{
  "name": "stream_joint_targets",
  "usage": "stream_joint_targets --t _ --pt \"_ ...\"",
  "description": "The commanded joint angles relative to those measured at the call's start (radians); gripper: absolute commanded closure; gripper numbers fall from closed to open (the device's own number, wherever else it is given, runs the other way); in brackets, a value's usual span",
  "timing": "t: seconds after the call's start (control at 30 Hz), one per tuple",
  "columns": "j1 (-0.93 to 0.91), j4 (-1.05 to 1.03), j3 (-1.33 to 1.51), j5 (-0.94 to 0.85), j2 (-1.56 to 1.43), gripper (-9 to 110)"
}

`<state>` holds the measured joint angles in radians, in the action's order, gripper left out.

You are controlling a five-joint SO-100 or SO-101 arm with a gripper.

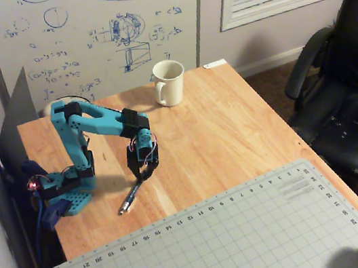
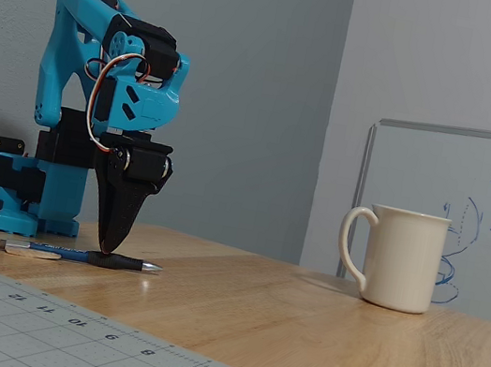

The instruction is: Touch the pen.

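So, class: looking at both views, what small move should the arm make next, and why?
Probably none beyond holding still, or at most a slight lift. In the fixed view the gripper tip, which looks shut, already appears to rest on the pen at its dark grip; the overhead view agrees, so the touch seems made.

My overhead view is soft and grainy under warm, dim room light, with the arm [image 1: 96, 130] casting a faint shadow on the table [image 1: 234, 132]. My fixed view is sharper, evenly lit, with the near cutting mat [image 2: 58, 331] slightly blurred.
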<state>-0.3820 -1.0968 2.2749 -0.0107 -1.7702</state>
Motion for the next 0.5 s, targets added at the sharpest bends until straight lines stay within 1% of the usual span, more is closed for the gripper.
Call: stream_joint_targets --t 0.0,0.47 --pt "-0.002 0.008 -0.006 0.012 -0.044 101" --pt "0.006 0.008 -0.006 0.003 -0.046 101"
